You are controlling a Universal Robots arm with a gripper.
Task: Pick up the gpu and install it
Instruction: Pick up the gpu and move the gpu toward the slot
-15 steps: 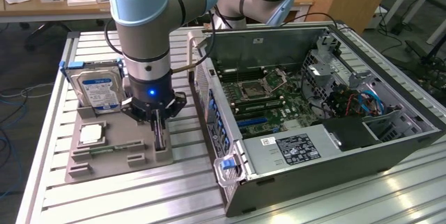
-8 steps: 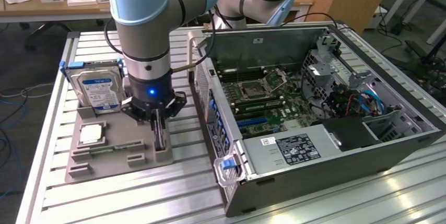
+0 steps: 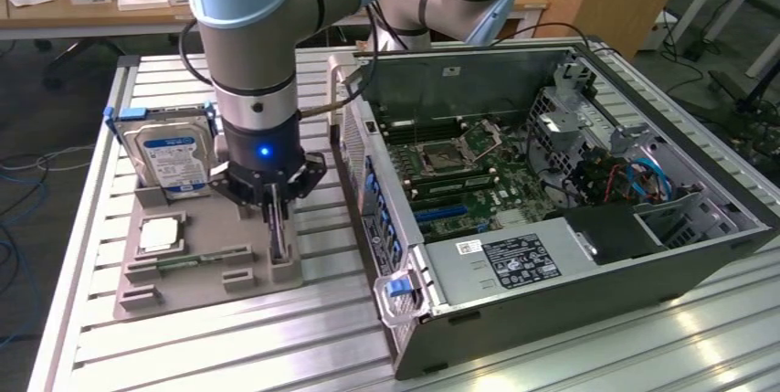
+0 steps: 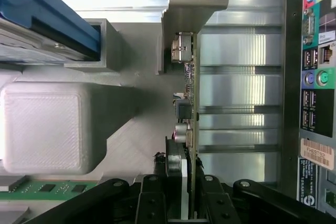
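Exterior view: bright, even overhead room light. We note strong glare on the aluminium table (image 3: 585, 355) slats nearest the camera. The arm (image 3: 250, 63) throws a soft shadow across the grey tray (image 3: 201, 227). The computer case (image 3: 682, 255) interior is dimmer. Wrist view: slats blown white, the gpu (image 4: 190, 93) edge silhouetted.

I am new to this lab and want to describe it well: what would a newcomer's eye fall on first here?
First, the big robot arm reaching down at the exterior view's left, its gripper closed on the gpu, which stands on edge in a gray tray. Next, the open computer case at the exterior view's right, its motherboard bare. A hard drive with a blue-white label stands in the same tray.
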